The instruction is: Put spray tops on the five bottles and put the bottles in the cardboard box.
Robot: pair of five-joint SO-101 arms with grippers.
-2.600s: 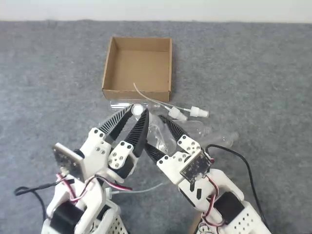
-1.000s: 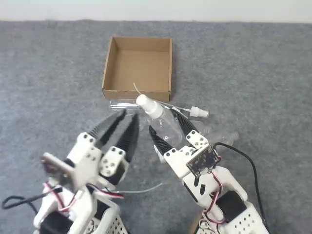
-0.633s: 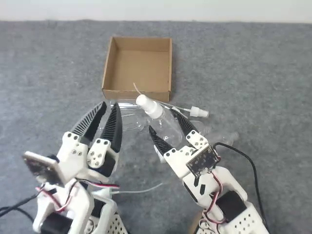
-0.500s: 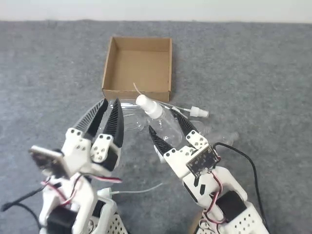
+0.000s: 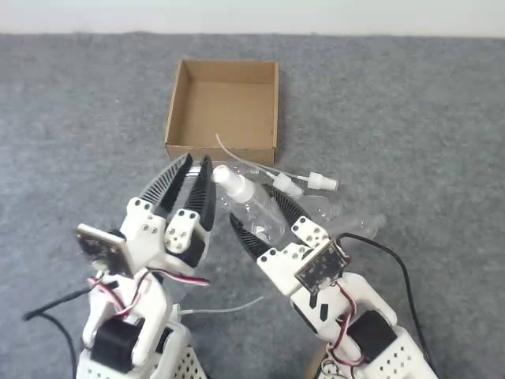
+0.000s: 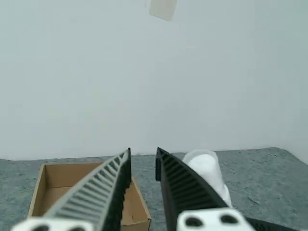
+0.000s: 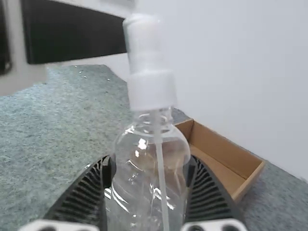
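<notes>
Clear round plastic bottle [image 7: 149, 163] with white spray top [image 7: 146, 62] is clamped in ribbed black right gripper [image 5: 254, 209]. Left gripper [image 6: 143, 159] is seen slightly parted, empty.

Bright, even light falls throughout, with faint soft shadows and small glints on the bottle [image 7: 149, 159].

surface: grey carpet [image 5: 410, 103] | cardboard box [image 5: 221, 151] | 3 loose spray tops [image 5: 322, 181] | clear bottles [image 5: 325, 208]

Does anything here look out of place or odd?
Yes. What looks like a loose spray top lies by the arm bases, its thin tube across the carpet, far from the other spray tops beside the cardboard box.
</notes>
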